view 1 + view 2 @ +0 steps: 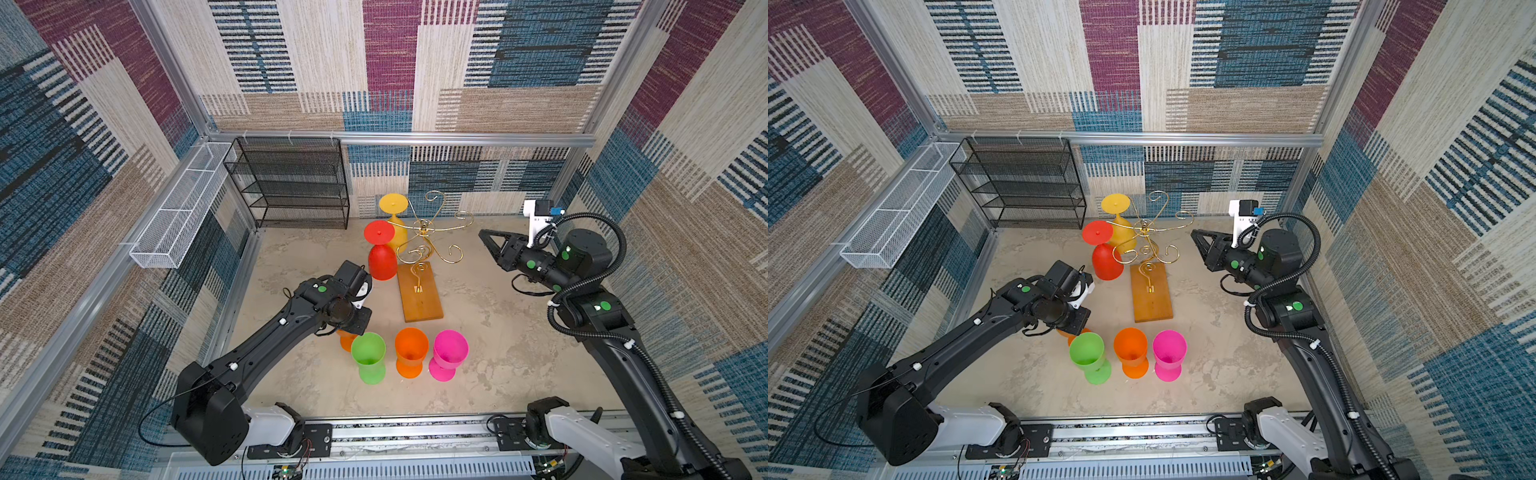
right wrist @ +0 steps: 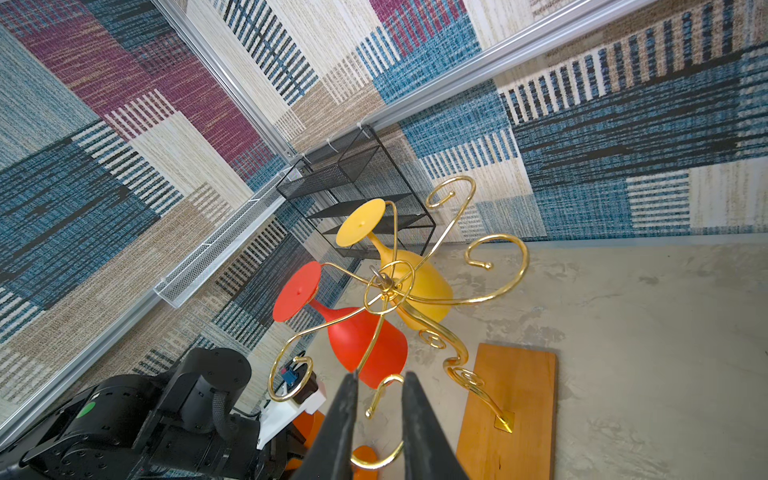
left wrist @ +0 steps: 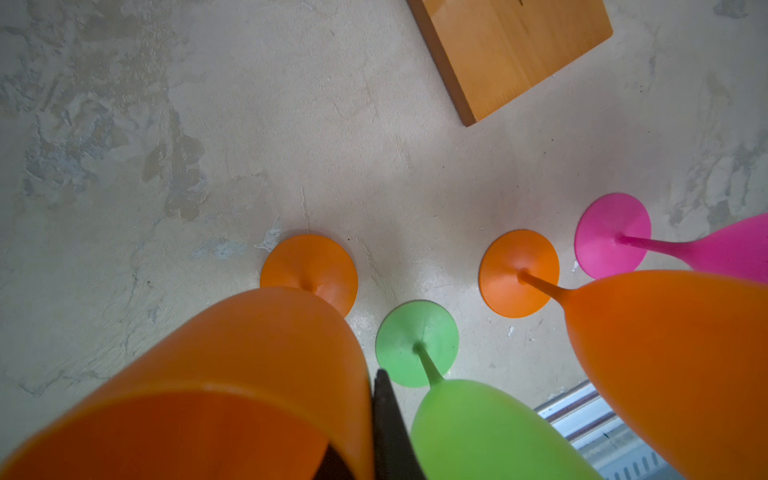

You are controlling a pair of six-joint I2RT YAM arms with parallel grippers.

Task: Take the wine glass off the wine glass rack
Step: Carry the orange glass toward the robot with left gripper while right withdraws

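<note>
The gold wire wine glass rack stands on its wooden base mid-table. A red wine glass and a yellow wine glass hang upside down from its left arms. My left gripper is shut on the rim of an orange wine glass, one finger inside the bowl and one outside. That glass's foot rests on the table, and in both top views the wrist hides most of it. My right gripper hovers right of the rack, jaws slightly apart and empty, also in a top view.
A green glass, an orange glass and a pink glass stand upright in a row in front of the rack base. A black mesh shelf stands at the back wall, and a white mesh basket runs along the left wall.
</note>
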